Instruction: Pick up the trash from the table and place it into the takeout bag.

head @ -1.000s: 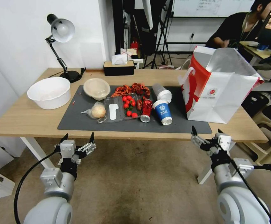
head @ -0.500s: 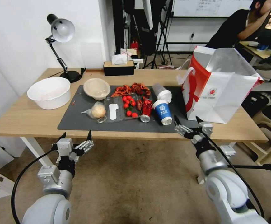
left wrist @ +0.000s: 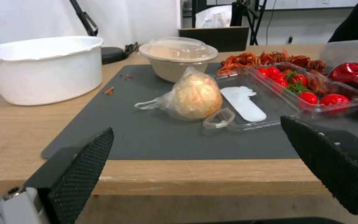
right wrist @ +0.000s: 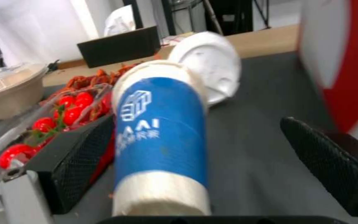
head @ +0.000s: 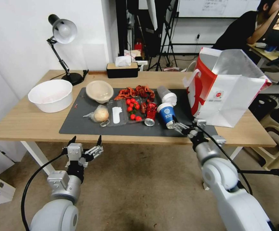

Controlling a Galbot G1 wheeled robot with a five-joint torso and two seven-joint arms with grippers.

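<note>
Finds the right gripper (head: 185, 125) low over the dark grey mat (head: 78, 125), fingers spread wide to either side of the near white end of the blue paper cup (head: 167, 115), not yet touching it. Seems to find that cup lying on its side, mouth pointing away from the robot. Puts the crushed red can (head: 151, 114) just beside the cup on its left, the clear white-lidded cup (head: 166, 94) just behind it, and the takeout bag (head: 229, 96) upright near its right, mouth open. Leaves the left gripper (head: 85, 142) parked, fingers also spread, well to the cup's left and just short of the front edge of the table (head: 24, 122).

Risks, as a judgement:
- Rolling the cup. Needs only one finger landing first on the round wall to push it sideways into the can.
- Crushing it. Takes little squeeze to buckle thin paper, and a buckled wall may slip out during the lift.
- Snagging the can. Leaves scant room for the finger between cup and can.
- Tipping the bag. Needs only a low swing rightward from the cup to clip the rim or a handle.
</note>
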